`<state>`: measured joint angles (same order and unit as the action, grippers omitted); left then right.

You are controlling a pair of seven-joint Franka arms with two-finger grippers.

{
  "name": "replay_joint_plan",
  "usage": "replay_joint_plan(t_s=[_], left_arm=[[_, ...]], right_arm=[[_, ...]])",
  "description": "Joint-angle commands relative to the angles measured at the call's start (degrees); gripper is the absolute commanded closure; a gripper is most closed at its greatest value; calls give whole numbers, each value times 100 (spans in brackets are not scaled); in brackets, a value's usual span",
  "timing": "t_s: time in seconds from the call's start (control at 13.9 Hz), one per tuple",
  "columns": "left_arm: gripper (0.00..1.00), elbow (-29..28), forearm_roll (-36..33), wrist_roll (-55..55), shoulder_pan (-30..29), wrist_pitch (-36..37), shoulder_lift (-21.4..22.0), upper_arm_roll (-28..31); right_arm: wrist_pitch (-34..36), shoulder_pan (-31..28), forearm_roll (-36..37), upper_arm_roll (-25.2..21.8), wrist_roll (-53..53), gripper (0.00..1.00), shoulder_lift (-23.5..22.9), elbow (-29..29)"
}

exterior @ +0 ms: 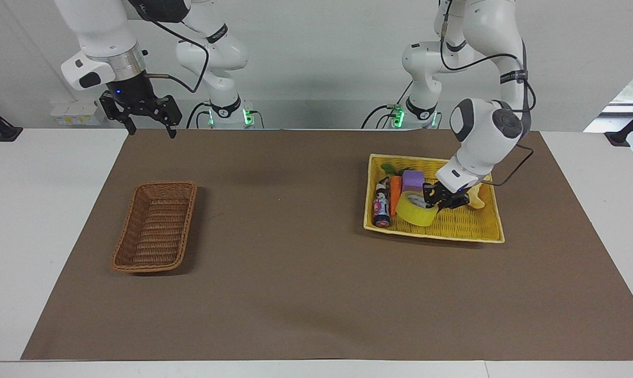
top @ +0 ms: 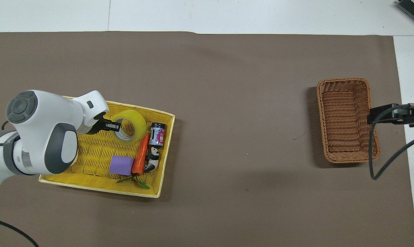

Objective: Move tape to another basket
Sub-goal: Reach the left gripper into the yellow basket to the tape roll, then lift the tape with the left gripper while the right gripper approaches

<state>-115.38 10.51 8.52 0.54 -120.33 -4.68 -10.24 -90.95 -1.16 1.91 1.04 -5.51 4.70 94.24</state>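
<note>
Yellow-green tape (exterior: 417, 209), glossy with a white core, sits tilted in the yellow woven basket (exterior: 479, 229), the left gripper (exterior: 441, 200) closed on its rim. From overhead the bulky white arm hides part of that basket. Beside the roll lie a carrot (exterior: 395, 192), a purple block (exterior: 413, 181) and a small can (exterior: 381, 209). Both views show the right gripper (exterior: 149, 128), jaws spread, waiting over the bench edge. The brown wicker basket (exterior: 156, 226) sits at the right arm's end.

I see translucent yellow-green tape (exterior: 417, 209) with a white core, a bright yellow woven basket (exterior: 484, 231), a purple cube (exterior: 413, 181), an orange carrot (exterior: 395, 193), and a brown wicker basket (exterior: 156, 226).
</note>
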Motion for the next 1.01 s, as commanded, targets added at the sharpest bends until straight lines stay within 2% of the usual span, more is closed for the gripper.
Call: replay_joint_plan(t_s=[0.0,0.22,0.5,0.57,0.72,0.79,0.93], left_arm=[[100,637,39,-436,-36,826,125,22],[100,762,30,-1604,130,1047,134,-65],[100,981,65,-3545,806,1100,73,-188],[100,1182,318,-4046,929,1048,12,-197],[100,1359,1335,-4681,992,1021,-102,-223],[100,1369,1584,-4936,1044,977,-86,-389],[100,1308,1709,-5219,1219,400,-103,-653]], right_arm=[[34,-60,-112,19,-20,0,49,25],[34,-60,-112,19,-20,0,49,25],[34,-60,-112,19,-20,0,49,25],[34,-60,-112,19,-20,0,49,25],[95,-25,-104,45,-2,0,57,25],[87,-34,-103,45,41,0,92,68],[-62,1,-382,54,33,0,84,86]])
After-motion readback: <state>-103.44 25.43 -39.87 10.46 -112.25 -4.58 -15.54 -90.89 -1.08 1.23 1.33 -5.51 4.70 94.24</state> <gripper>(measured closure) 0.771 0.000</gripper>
